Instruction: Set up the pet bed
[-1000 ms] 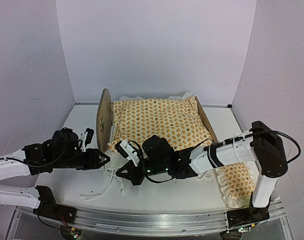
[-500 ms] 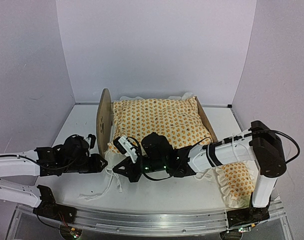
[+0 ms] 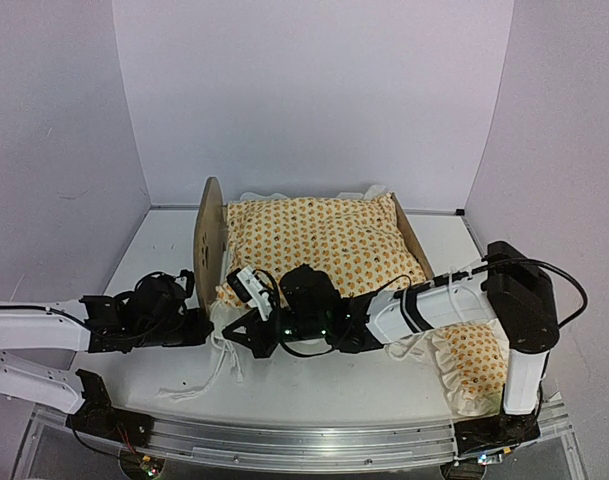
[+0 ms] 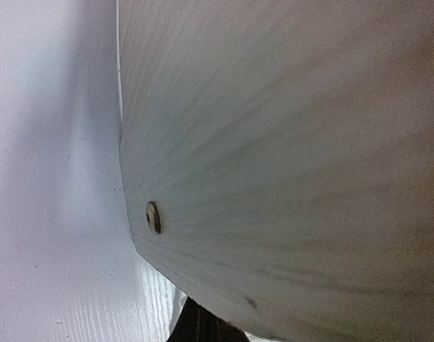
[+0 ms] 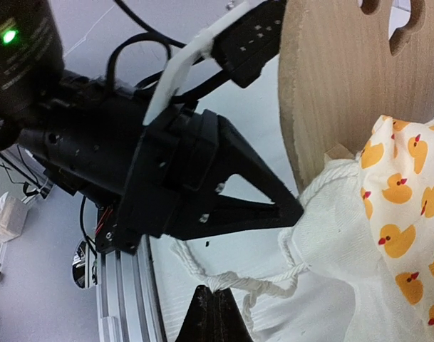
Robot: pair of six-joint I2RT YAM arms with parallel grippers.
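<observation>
The pet bed's light-wood left end board (image 3: 209, 240) stands upright and fills the left wrist view (image 4: 288, 142). The mattress is hidden under a duck-print quilt (image 3: 319, 240) lying over the frame. My left gripper (image 3: 208, 322) is low at the bed's front left corner. Seen in the right wrist view, it (image 5: 295, 209) is shut with its tips pinching the quilt's white corded edge (image 5: 323, 235). Just right of it, my right gripper (image 3: 252, 338) is shut on a white cord (image 5: 274, 283) that trails from that edge.
A matching ruffled pillow (image 3: 479, 360) lies at the front right by the right arm's base. Loose white cords (image 3: 209, 378) trail over the table in front of the bed. The bed's right end board (image 3: 414, 240) stands near the back right.
My left gripper has lowered at the bed's front left corner and shut there. The right gripper has shifted slightly left, still shut on the cord.
</observation>
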